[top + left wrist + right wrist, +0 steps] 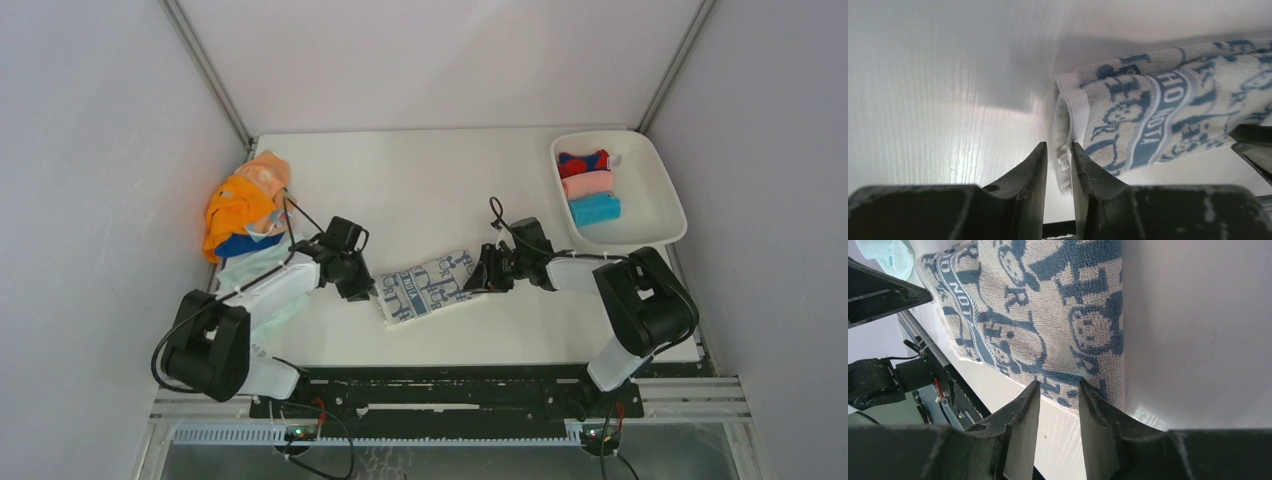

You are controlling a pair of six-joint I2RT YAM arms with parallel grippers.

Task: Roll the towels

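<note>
Two arms reach low across the white table (420,180), elbows bent, wrists turned inward so they face each other over one cloth. The left gripper (362,285) sits at the left end of the printed towel (430,285) and the right gripper (478,275) at its right end, both down at table level.

From the left wrist, the fingers (1040,160) stand a narrow slot apart with the towel's white hem and a small label hanging in the slot. I cannot tell whether they are pinching it or just around it. From the right wrist, the jaws are slightly spread, their tips at the towel's near edge, with bare table showing between them.

That towel is cream with blue-grey letters and figures. It is folded into a long band and lies flat on a diagonal in the middle of the table, not rolled. Its left end shows stacked layers.

Far right, a white tray (660,165) holds three rolled towels side by side: red-and-blue (583,162), pink (587,185) and bright blue (595,210). At far left is a loose heap with an orange towel (238,210) on top and a pale mint towel (250,265) beside the left arm.
</note>
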